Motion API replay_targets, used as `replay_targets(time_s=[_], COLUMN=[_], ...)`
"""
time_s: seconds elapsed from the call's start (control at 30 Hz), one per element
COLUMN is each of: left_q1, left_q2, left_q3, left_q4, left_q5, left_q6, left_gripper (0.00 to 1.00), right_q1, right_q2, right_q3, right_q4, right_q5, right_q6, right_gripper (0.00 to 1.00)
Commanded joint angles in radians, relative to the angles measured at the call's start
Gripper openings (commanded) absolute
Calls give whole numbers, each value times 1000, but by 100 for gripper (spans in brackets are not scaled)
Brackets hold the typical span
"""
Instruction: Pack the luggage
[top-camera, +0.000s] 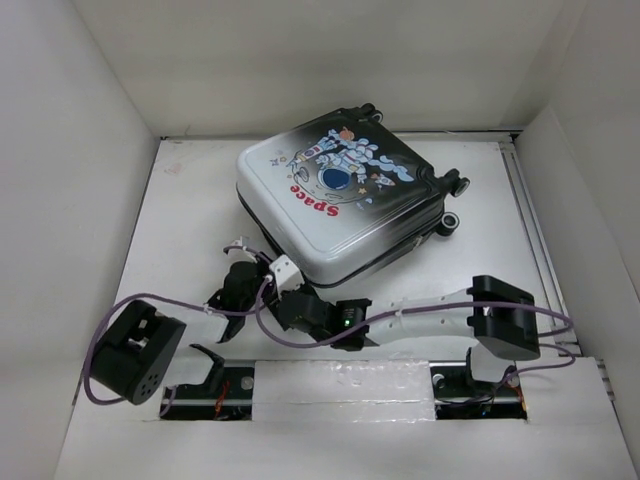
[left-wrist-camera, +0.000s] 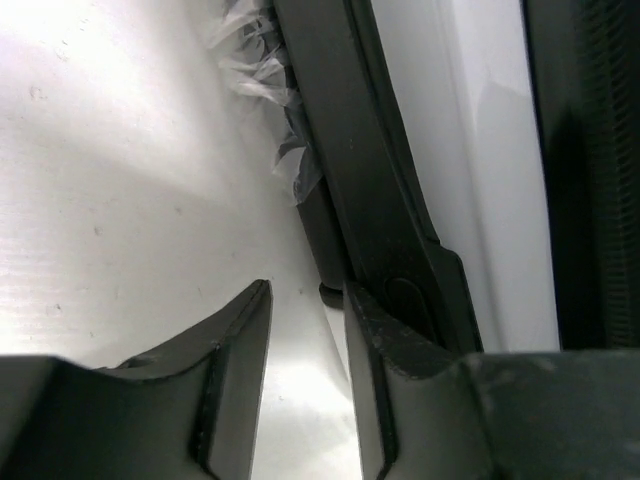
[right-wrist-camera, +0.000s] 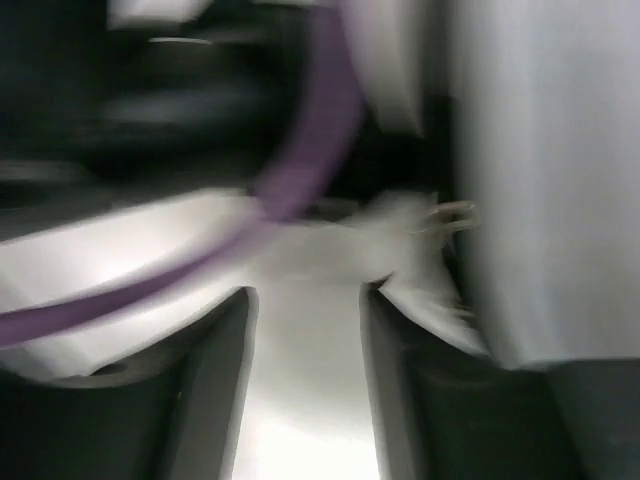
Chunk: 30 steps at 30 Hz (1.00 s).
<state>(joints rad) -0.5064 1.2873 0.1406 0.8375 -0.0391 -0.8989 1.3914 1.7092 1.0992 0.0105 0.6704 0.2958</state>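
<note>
White walls (top-camera: 60, 150) box in a white worktop (top-camera: 190, 230), and the luggage (top-camera: 340, 190) lies flat and shut on it, printed side up.

From the left wrist view I read the left hand (left-wrist-camera: 306, 292) as partly open, with only bare worktop showing in the narrow gap. It holds nothing. Its right finger (left-wrist-camera: 385, 340) sits against the black rim along the luggage's near-left side, or just beside it; I cannot tell which. Some crinkled clear plastic (left-wrist-camera: 260, 80) lies along that same rim, farther on.

The right wrist view is blurred, but the right hand (right-wrist-camera: 307, 293) shows its fingers apart with bare worktop between them, gripping nothing. A white scrap (right-wrist-camera: 400, 240) lies just ahead of its right finger, beside the luggage's pale side, and a purple cable (right-wrist-camera: 300, 170) crosses ahead.

Seen from above, both arms are low on the near side of the luggage. The left arm is folded and angled toward the luggage's near-left edge. The right arm stretches flat to the left, its wrist by the luggage's nearest corner.

The luggage sits diagonally: its wheels face the far right and its opposite end faces the near left, toward both hands.
</note>
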Motion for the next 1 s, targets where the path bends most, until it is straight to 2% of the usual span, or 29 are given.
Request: replay_targets(time_s=[0.0, 0.13, 0.17, 0.2, 0.23, 0.3, 0.33, 0.43, 0.47, 0.5, 0.53, 0.6, 0.63, 0.67, 0.73, 0.8, 0.83, 0.87, 0.9, 0.93, 0.97], left_q1=[-12, 0, 11, 11, 11, 23, 23, 32, 32, 72, 110, 222, 338, 386, 446, 457, 466, 482, 496, 511, 538], left_q2=[-114, -293, -366, -403, -436, -512, -525, -493, -464, -386, -346, -269, -211, -191, -123, -50, -2, 108, 166, 225, 339], left_q3=[50, 76, 76, 88, 88, 108, 125, 259, 359, 414, 462, 566, 579, 579, 594, 689, 820, 887, 951, 1081, 1137], left_q4=[128, -151, -254, -294, -317, -340, -341, -374, -391, -432, -433, -433, -402, -350, -260, -334, -380, -455, -484, -518, -556], left_q5=[78, -103, -186, -227, -257, -306, -320, -372, -387, -387, -328, -195, -65, -17, 7, -62, -83, -65, -27, 11, 59], left_q6=[0, 57, 57, 48, 48, 48, 48, 73, 89, 89, 78, 33, -62, -108, -153, -114, -86, -59, -5, 8, 18], left_gripper=[34, 51, 63, 69, 74, 77, 78, 80, 81, 81, 81, 78, 76, 75, 73, 73, 73, 73, 73, 73, 73], right_q1=[51, 61, 61, 70, 70, 70, 70, -30, -78, -131, -241, -346, -424, -457, -520, -616, -655, -743, -793, -843, -892], right_q2=[-80, -233, -261, -288, -342, -396, -419, -497, -526, -540, -555, -626, -661, -699, -804, -855, -885, -885, -885, -876, -861], right_q3=[71, -54, -77, -113, -127, -139, -128, -101, -101, -101, -116, -128, -153, -198, -240, -307, -332, -357, -402, -424, -439], right_q4=[146, 88, 63, 48, 33, -35, -65, -177, -191, -208, -240, -296, -296, -285, -285, -276, -276, -252, -235, -210, -183], right_q5=[-204, -301, -313, -322, -312, -225, -182, -60, -49, -49, -2, 40, 56, 67, 67, 55, 46, 6, -29, -75, -133], right_q6=[-6, 23, 23, 32, 32, 32, 32, -18, -27, -27, -27, 24, 25, 25, 25, 35, 36, 36, 36, 36, 36], right_gripper=[61, 94, 94, 92, 85, 73, 51, 16, 3, 2, 0, 0, 0, 0, 0, 0, 0, 0, 0, 0, 0])
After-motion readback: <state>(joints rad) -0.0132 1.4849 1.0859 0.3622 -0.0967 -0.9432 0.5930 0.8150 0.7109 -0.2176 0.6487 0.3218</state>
